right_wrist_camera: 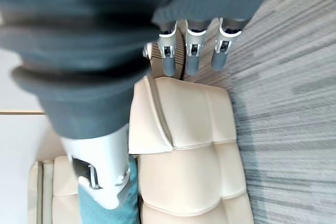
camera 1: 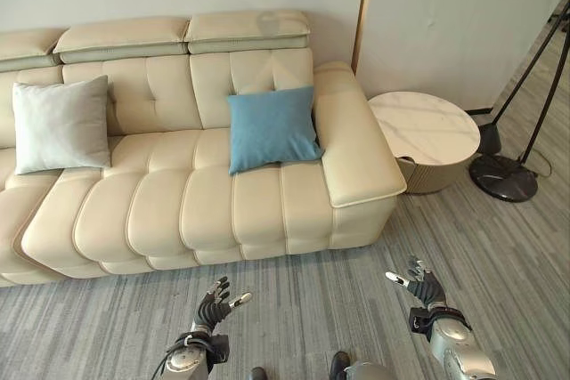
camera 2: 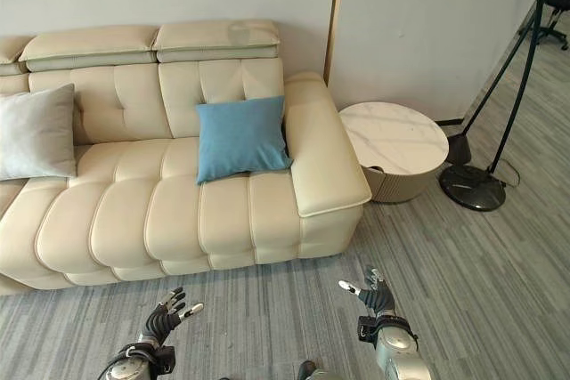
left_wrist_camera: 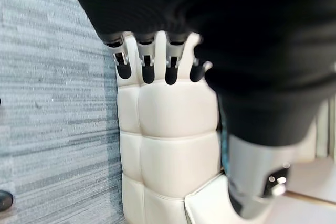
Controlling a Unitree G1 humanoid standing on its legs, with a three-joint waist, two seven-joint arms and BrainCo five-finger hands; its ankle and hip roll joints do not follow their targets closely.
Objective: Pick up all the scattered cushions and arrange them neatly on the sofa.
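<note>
Blue cushion and grey cushion upright against sofa backrest; left robot hand and right robot hand released, empty.

- I count two square fabric cushions on the seat: one blue cushion at about 12 o'clock from me, one pale grey cushion toward 10 o'clock.
- One cream leather sofa with tufted panels.
- One round white marble-topped side table at roughly 1 o'clock.
- One black floor stand with a round base at 2 o'clock.
</note>
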